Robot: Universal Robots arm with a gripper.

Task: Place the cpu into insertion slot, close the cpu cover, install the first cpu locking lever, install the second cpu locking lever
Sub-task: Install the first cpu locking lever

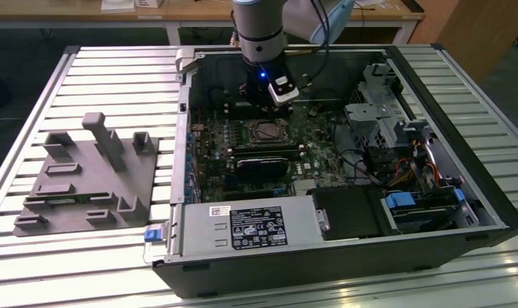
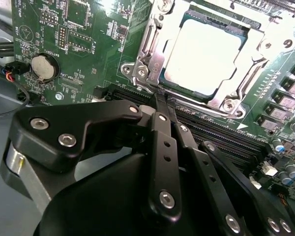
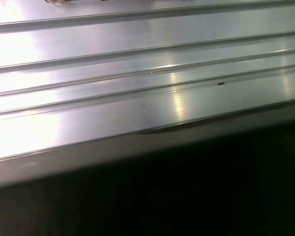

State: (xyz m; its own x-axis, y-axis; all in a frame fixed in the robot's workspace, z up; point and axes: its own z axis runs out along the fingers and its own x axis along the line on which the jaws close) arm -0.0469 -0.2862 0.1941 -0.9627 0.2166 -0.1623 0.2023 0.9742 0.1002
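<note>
The cpu (image 2: 201, 54), a dull silver square, lies in the insertion slot (image 1: 249, 131) on the green board of the open computer case. The cpu cover (image 2: 150, 39), a silvery frame, lies flat around the chip, whose top shows through its window. My gripper (image 2: 160, 98) is shut with nothing between its black fingers (image 2: 162, 147). Its tip is at the socket's edge, by the screwed metal bracket (image 2: 137, 72). In the exterior view the gripper (image 1: 261, 110) hangs just behind the socket. In the second wrist view the locking lever on the socket's left side is down.
A coin battery (image 2: 43, 67) and long black slots (image 2: 221, 142) flank the socket. A black card (image 1: 263, 160), a power supply (image 1: 250, 224) and a drive cage (image 1: 370, 115) crowd the case. A grey fixture (image 1: 88, 173) stands on the slatted table (image 3: 137, 73).
</note>
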